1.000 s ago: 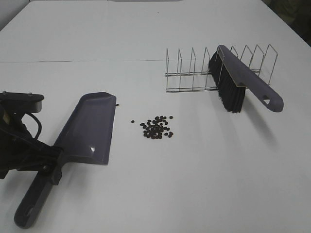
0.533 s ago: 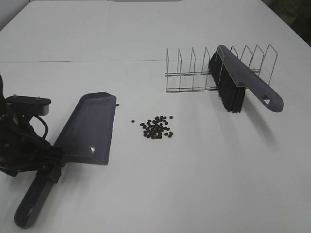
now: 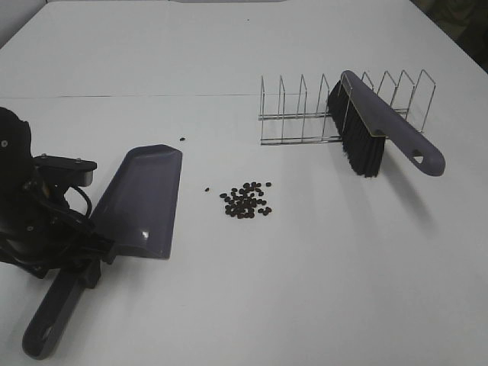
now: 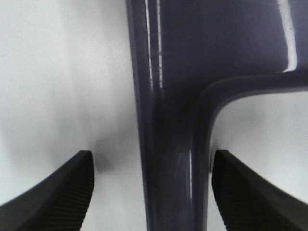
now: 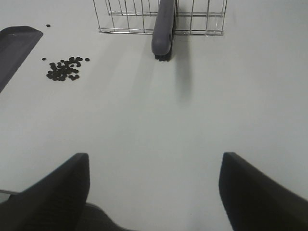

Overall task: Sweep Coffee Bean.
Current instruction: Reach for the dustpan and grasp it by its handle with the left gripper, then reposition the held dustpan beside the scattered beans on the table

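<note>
The grey dustpan (image 3: 145, 202) is lying flat on the white table (image 3: 305, 305), and the left claw (image 3: 86, 265) is sitting low over its handle (image 4: 168, 168). In the left wrist view the two black fingers (image 4: 53, 192) are standing wide, one on each side of the handle, with a strip of table showing between the left finger and the plastic, so the claw is gripping nothing. The coffee bean (image 3: 245, 200) pile is lying loose near the dustpan's long edge, apart from it, with one stray bean (image 3: 182, 139) just past the pan's far corner. Farther out from the dustpan on that same side, the brush (image 3: 377, 130) is leaning in a wire rack (image 3: 293, 114). The right claw (image 5: 154, 192) is hanging well away from the dustpan – fingers spread wide, holding nothing, over the table
</note>
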Robot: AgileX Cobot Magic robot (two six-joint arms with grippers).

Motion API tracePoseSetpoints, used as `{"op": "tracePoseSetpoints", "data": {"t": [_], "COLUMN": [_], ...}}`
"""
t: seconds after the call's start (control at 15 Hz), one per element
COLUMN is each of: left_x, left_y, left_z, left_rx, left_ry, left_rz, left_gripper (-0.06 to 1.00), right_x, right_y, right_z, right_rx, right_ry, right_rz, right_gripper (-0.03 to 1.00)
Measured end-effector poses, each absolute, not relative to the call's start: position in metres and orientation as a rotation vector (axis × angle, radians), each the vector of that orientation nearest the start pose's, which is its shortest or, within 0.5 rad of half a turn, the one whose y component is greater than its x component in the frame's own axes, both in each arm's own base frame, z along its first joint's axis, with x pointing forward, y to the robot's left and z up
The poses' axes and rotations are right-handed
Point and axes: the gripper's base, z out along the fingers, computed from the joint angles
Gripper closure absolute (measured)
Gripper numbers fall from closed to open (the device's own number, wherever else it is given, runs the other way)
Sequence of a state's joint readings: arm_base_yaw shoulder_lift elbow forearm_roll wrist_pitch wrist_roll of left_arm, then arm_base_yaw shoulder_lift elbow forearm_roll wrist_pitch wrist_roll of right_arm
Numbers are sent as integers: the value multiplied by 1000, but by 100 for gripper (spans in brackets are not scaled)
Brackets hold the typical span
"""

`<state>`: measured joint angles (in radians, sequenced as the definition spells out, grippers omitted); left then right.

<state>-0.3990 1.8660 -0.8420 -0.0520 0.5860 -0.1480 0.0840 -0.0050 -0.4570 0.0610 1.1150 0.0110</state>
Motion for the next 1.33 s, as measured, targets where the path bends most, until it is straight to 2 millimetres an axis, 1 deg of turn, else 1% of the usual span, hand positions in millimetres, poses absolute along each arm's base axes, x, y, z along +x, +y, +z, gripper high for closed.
{"op": "tracePoseSetpoints", "data": {"t": [0.07, 0.2, 0.27, 0.33, 0.87, 1.33], "left_x": [266, 266, 266, 266, 267, 268], "left_y": [-115, -115, -115, -115, -117, -111], "left_z": [102, 102, 102, 102, 102, 102], "left_rx": [321, 321, 324, 338, 319, 298], "left_ry": [3086, 3086, 3085, 3083, 3068, 3075], "left_rz": [-65, -65, -66, -70, -97, 9], "left_gripper": [36, 48, 59, 64, 64, 64], "right_x": [-4, -4, -4, -4, -4, -4], "right_y": [5, 5, 5, 5, 5, 5], "right_z": [261, 261, 261, 261, 261, 261], "right_rx": [-81, -81, -81, -81, -81, -81], "right_ry": [2136, 2136, 2136, 2136, 2136, 2136], "right_rz": [130, 130, 130, 130, 130, 130], "right_gripper": [32, 32, 32, 32, 32, 32]}}
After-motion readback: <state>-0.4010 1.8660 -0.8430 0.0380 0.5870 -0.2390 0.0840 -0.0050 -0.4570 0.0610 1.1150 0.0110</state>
